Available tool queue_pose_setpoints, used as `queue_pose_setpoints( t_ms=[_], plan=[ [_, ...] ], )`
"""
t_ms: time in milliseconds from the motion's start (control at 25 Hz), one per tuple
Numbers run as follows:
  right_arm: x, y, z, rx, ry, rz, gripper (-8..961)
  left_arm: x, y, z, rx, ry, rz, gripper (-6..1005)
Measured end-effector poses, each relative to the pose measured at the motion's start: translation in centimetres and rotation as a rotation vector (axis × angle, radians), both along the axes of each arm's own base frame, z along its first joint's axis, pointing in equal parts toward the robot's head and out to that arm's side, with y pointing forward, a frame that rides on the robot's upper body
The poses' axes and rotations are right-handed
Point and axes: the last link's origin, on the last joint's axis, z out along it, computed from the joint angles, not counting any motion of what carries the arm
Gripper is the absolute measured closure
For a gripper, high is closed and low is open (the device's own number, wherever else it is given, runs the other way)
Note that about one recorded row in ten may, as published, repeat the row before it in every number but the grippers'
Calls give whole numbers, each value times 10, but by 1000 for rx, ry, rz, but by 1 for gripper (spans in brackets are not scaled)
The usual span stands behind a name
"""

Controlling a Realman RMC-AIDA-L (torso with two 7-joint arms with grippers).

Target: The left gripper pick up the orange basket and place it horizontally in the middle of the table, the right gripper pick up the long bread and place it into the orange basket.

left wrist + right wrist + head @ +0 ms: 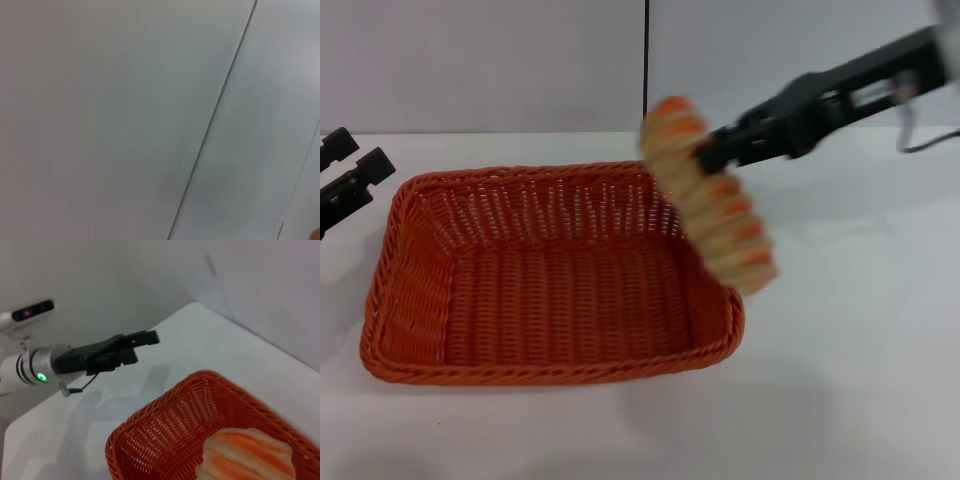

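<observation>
The orange basket (520, 374) lies lengthwise across the middle of the white table (860, 340), and nothing lies inside it. My right gripper (706, 156) reaches in from the upper right and is shut on the long bread (716, 205). The loaf hangs tilted in the air above the basket's right rim, its orange stripes showing. The right wrist view looks down on the long bread (247, 460) over the orange basket (160, 432). My left gripper (348, 165) is open at the far left, just clear of the basket's left end; the left gripper (131, 347) also shows in the right wrist view.
A grey wall (500, 60) with a dark vertical seam (647, 60) backs the table. The left wrist view shows only that wall (125, 110). Bare tabletop lies in front of and to the right of the basket.
</observation>
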Motion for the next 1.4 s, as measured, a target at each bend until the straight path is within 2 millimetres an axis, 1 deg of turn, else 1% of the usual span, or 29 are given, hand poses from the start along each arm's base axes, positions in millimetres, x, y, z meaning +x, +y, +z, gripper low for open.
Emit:
queue_pose_setpoints(
  t_ms=[160,280,360,480,600,800,840,1040,1120,1240,1360,1400],
  plan=[
    [-7,10,-31,1,-24,51,772,0,-2,0,-3,-6,-5,229],
    [-8,13,-44,7,-22,84,786,0,-4,0,-6,-10,-7,229],
    [-10,12,-51,-4,12,125,793,0,-5,-1,-6,-11,-7,229],
    [-13,10,-57,-10,105,158,803,0,-6,-1,-7,-11,-6,229],
    [-13,10,-58,7,172,174,814,0,-5,-1,-6,-10,-7,229],
    [-12,10,-57,13,186,177,750,1,-4,-1,-7,-10,-13,229],
    [-11,10,-57,15,188,174,737,1,-3,-1,-7,-10,-14,229],
    [-4,7,-53,19,193,165,495,3,-1,-2,-8,-12,-21,229],
    [-1,4,-47,35,194,171,475,3,-1,-2,-7,-12,-21,229],
    [10,-2,-26,109,210,177,444,3,-1,-2,-1,-2,-29,229],
    [30,-14,1,239,253,171,434,1,-5,-1,25,29,-44,229],
    [40,-18,10,300,272,165,434,0,-6,0,32,35,-45,229]
  ],
)
